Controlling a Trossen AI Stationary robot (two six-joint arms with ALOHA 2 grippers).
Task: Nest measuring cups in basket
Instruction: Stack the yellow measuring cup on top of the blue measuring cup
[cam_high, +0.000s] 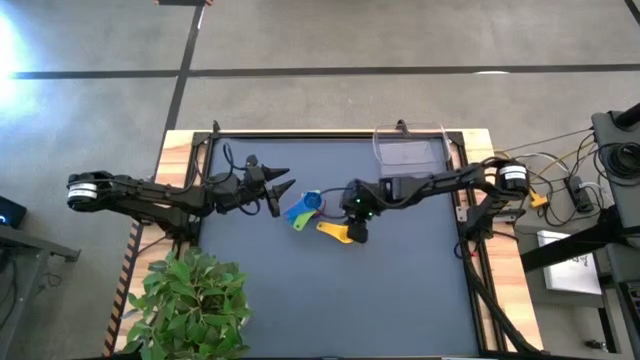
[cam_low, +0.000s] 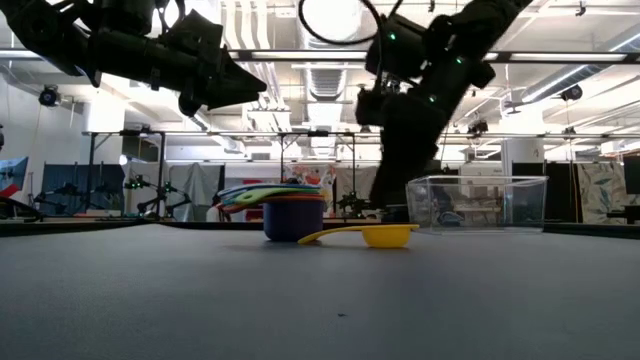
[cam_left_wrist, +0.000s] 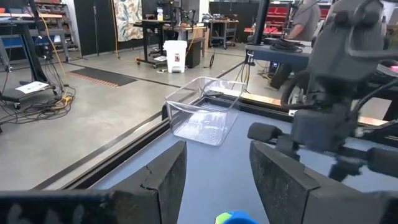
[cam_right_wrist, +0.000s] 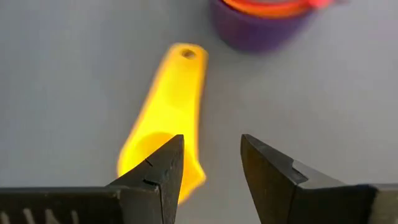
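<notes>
High view shows the right gripper (cam_high: 352, 231) poised over a lone yellow cup (cam_high: 336, 231) on the dark surface (cam_high: 400, 290), jaws apart and empty, just beside a nested stack of cups (cam_high: 303, 207). Picking up the yellow cup looks to be the step in hand, which calls for lowering and closing on it. The left gripper (cam_high: 281, 187) waits near the stack, jaws apart; the clear basket (cam_high: 410, 152) sits empty at the far edge, tucked into the right corner.

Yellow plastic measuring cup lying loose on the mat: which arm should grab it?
Right. The right gripper hangs open directly over the yellow plastic measuring cup; the left gripper waits farther off.
</notes>
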